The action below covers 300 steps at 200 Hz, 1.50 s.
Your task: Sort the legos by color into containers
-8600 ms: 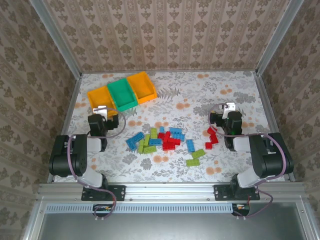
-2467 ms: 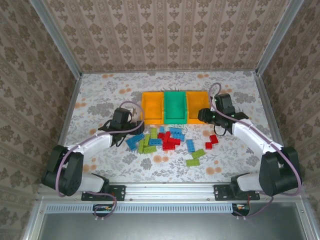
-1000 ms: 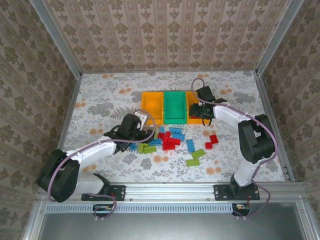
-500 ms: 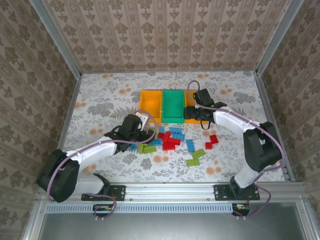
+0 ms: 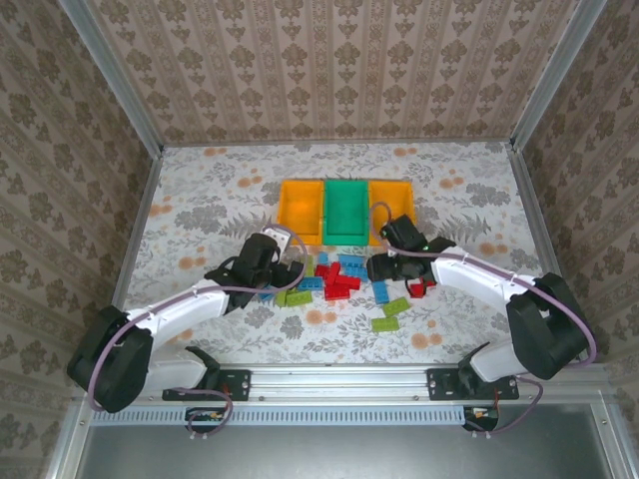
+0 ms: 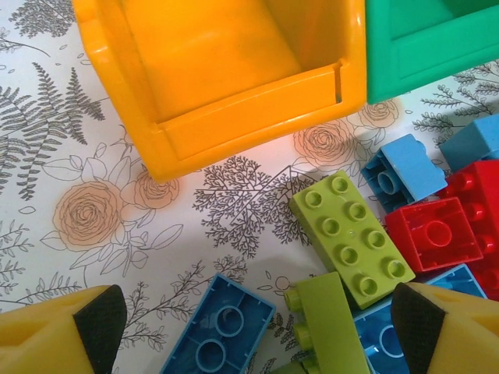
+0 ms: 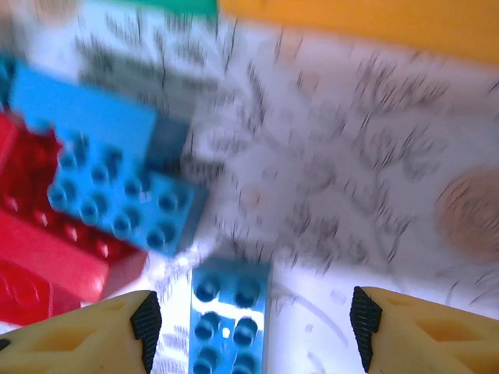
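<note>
The legos [image 5: 334, 279] lie in a loose pile of red, blue and lime bricks at mid-table. Behind them three containers stand in a row: orange [image 5: 301, 208], green [image 5: 346, 208], orange [image 5: 392, 200]. My left gripper [image 5: 288, 267] hovers open over the pile's left end. Between its yellow fingers [image 6: 70, 331] lie an upturned blue brick [image 6: 218, 335] and a lime brick [image 6: 331, 327] on its side. My right gripper [image 5: 378, 267] is open low over the pile's right side. A blue brick [image 7: 230, 319] lies ungripped between its fingers [image 7: 421, 327], nearer the left one.
A flat lime brick [image 6: 351, 238], a red brick [image 6: 433, 234] and a small blue brick [image 6: 401, 167] sit just ahead of my left fingers, with the orange bin's front wall [image 6: 249, 125] beyond. Red bricks [image 5: 419, 287] and lime bricks [image 5: 391, 311] lie right of the pile.
My right gripper has come away from the right orange container and down toward the pile, now over a blue brick. My left gripper has moved to the right.
</note>
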Available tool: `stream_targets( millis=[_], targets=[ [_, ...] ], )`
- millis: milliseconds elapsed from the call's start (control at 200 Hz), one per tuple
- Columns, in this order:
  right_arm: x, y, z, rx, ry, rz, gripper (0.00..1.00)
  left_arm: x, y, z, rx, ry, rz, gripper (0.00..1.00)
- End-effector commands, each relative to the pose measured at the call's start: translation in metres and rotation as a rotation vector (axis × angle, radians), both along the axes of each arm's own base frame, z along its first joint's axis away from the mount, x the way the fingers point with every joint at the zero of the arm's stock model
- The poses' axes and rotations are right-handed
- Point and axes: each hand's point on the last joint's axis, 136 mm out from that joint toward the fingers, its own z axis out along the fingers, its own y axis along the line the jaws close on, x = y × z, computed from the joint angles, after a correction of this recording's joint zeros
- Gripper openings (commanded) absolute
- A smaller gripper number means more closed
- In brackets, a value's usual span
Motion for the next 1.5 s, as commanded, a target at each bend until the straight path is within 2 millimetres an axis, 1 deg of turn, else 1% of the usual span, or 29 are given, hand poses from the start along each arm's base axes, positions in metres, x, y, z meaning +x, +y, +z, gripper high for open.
stream_targets(
  millis=[0, 110, 275, 365, 440, 490, 550, 580, 680, 770, 795, 875, 940, 960, 995, 1035, 1140, 1195, 1265, 1365, 1495],
  targets=[
    [-0.025, 0.008, -0.009, 0.005, 0.056, 0.036, 0.67, 0.001, 0.004, 0.006, -0.018, -0.024, 0.032, 0.91],
    [-0.034, 0.016, -0.017, -0.005, 0.076, 0.06, 0.66, 0.0, 0.004, 0.005, -0.019, -0.022, 0.035, 0.91],
    [-0.038, 0.013, -0.036, -0.071, 0.13, 0.061, 0.61, 0.0, 0.005, 0.004, -0.02, -0.019, 0.039, 0.91],
    [-0.039, 0.013, -0.045, -0.104, 0.154, 0.063, 0.55, 0.0, 0.007, 0.003, -0.017, -0.02, 0.043, 0.91],
    [-0.036, 0.011, -0.048, -0.136, 0.16, 0.058, 0.46, -0.001, 0.008, 0.003, -0.016, -0.019, 0.047, 0.91],
    [-0.034, 0.011, -0.046, -0.147, 0.15, 0.056, 0.38, -0.002, 0.008, 0.002, -0.015, -0.019, 0.047, 0.91],
    [-0.03, 0.014, -0.039, -0.142, 0.124, 0.056, 0.31, -0.002, 0.009, 0.002, -0.014, -0.019, 0.049, 0.92],
    [-0.027, 0.015, -0.035, -0.132, 0.108, 0.054, 0.29, -0.002, 0.009, 0.002, -0.014, -0.019, 0.049, 0.91],
    [-0.014, 0.025, -0.007, -0.066, 0.019, 0.047, 0.26, -0.002, 0.009, 0.001, -0.013, -0.019, 0.051, 0.91],
    [0.006, 0.038, 0.03, 0.016, -0.094, 0.038, 0.25, -0.001, 0.009, 0.001, -0.013, -0.022, 0.049, 0.92],
    [0.014, 0.042, 0.042, 0.042, -0.126, 0.033, 0.25, -0.001, 0.008, 0.001, -0.014, -0.023, 0.047, 0.91],
    [0.037, 0.053, 0.071, 0.108, -0.2, 0.021, 0.25, 0.0, 0.006, 0.002, -0.015, -0.024, 0.041, 0.91],
    [0.058, 0.063, 0.088, 0.147, -0.227, 0.017, 0.25, 0.0, 0.005, 0.002, -0.017, -0.023, 0.035, 0.91],
    [0.062, 0.064, 0.09, 0.153, -0.229, 0.015, 0.25, 0.0, 0.005, 0.002, -0.018, -0.021, 0.036, 0.91],
    [0.076, 0.071, 0.097, 0.165, -0.239, 0.014, 0.26, -0.001, 0.004, 0.001, -0.018, -0.02, 0.034, 0.91],
    [0.089, 0.078, 0.1, 0.164, -0.243, 0.012, 0.26, -0.001, 0.004, 0.0, -0.021, -0.015, 0.032, 0.92],
    [0.122, 0.09, 0.096, 0.142, -0.237, -0.004, 0.29, -0.003, 0.004, -0.004, -0.029, -0.003, 0.032, 0.92],
    [0.138, 0.096, 0.086, 0.119, -0.219, -0.016, 0.32, -0.005, 0.005, -0.006, -0.028, 0.005, 0.035, 0.92],
    [0.154, 0.103, 0.074, 0.092, -0.199, -0.017, 0.35, -0.006, 0.005, -0.007, -0.029, 0.009, 0.038, 0.92],
    [0.171, 0.103, 0.053, 0.034, -0.176, -0.038, 0.37, -0.007, 0.007, -0.007, -0.031, 0.006, 0.043, 0.92],
    [0.184, 0.095, 0.035, -0.002, -0.157, -0.078, 0.37, -0.009, 0.01, -0.006, -0.029, 0.002, 0.047, 0.92]
  ],
)
